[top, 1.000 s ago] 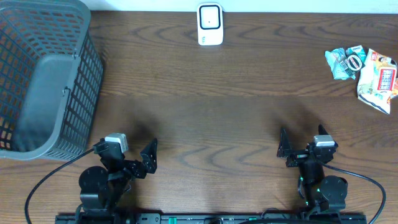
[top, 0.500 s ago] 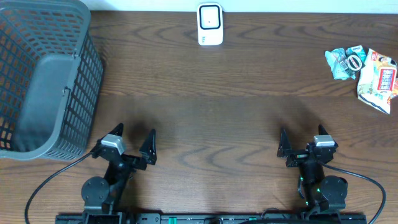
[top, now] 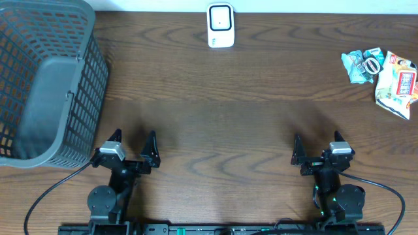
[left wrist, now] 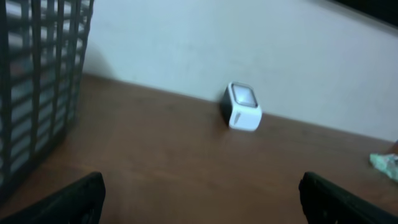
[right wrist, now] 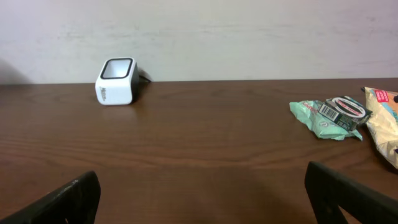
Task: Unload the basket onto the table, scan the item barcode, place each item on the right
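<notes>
Two pairs stand spread wide, gripping nothing: left fingers (top: 151, 142) at 7 o'clock beside the basket (top: 39, 85), right fingers (top: 297, 150) at 5. The packets (top: 392, 81) lie on the surface (top: 228, 98) at 2 o'clock, well apart from the scanner (top: 221, 25) at 12.

Left tool (top: 134, 136) spread wide, right tool (top: 317, 139) spread wide, both held low

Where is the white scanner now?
In the overhead view, the white scanner stands at the far edge of the table, between the grey basket and the snack packets.
</notes>
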